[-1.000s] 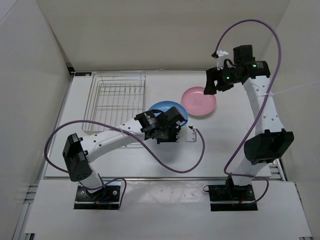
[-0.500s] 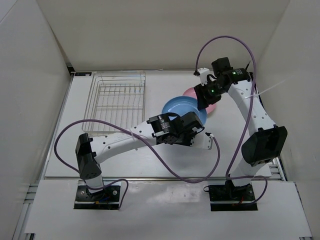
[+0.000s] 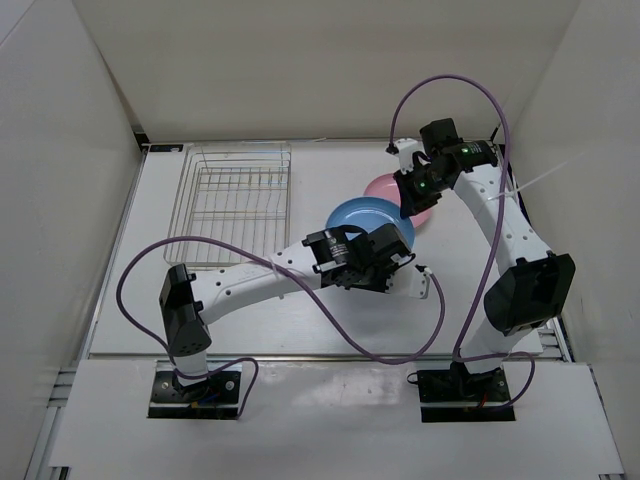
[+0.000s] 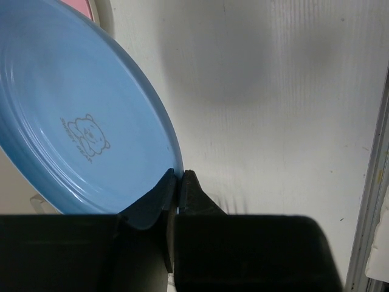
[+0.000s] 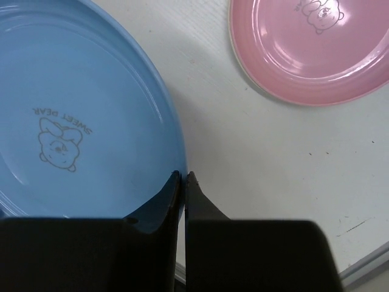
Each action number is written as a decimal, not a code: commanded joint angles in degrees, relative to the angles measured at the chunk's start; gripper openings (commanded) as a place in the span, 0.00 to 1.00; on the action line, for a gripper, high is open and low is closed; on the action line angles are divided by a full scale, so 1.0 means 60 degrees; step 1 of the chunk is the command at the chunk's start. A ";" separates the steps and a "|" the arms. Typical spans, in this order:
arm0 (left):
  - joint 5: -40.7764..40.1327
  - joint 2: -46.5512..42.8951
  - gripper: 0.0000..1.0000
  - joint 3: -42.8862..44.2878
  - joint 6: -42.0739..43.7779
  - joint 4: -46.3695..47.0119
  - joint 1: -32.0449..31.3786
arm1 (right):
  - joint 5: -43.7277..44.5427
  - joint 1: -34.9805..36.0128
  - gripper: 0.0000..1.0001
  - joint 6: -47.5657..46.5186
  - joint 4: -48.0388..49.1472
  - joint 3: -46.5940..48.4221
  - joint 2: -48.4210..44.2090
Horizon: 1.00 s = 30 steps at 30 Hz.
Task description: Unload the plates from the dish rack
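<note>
As far as the overhead view shows, the dish rack [image 3: 232, 205] at the left of the desk [image 3: 330, 165] has no plate between its wires, so the unloading itself looks finished or nearly so. To its right, the left gripper [image 4: 177, 182] is clenched on the near rim of the blue plate [image 3: 362, 220], which is outside the rack, over the middle of the desk, and is held well above it. The right gripper [image 5: 184, 181] is closed too. Its fingers seem to pinch another part of the same rim, so both arms appear to hold this plate at once. Farther right, the pink plate [image 5: 310, 48] lies flat on the desk, just beside the blue one. A cream plate's edge shows under the pink one. What probably remains is to set the blue plate down and release it.
</note>
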 commanded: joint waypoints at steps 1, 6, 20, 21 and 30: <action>-0.0468 -0.0238 0.14 0.0436 0.0063 0.0597 0.0138 | 0.0437 0.0105 0.00 -0.0159 0.0108 -0.0109 -0.0295; -0.0557 -0.0238 0.14 0.0611 -0.0040 0.1080 0.0460 | 0.0539 0.0105 0.00 0.0016 0.0108 -0.0109 -0.0383; -0.1451 -0.0413 0.59 0.0816 -0.0553 0.2033 0.0636 | 0.0832 0.0105 0.00 0.0281 0.0196 -0.0022 -0.0470; -0.1451 -0.0413 0.59 0.0816 -0.0553 0.2033 0.0636 | 0.0948 0.0105 0.00 0.0368 0.0196 -0.0022 -0.0470; -0.1539 -0.0618 0.77 0.0816 -0.0830 0.2033 0.0636 | 0.1213 -0.0408 0.00 0.0764 0.0635 0.0242 -0.0208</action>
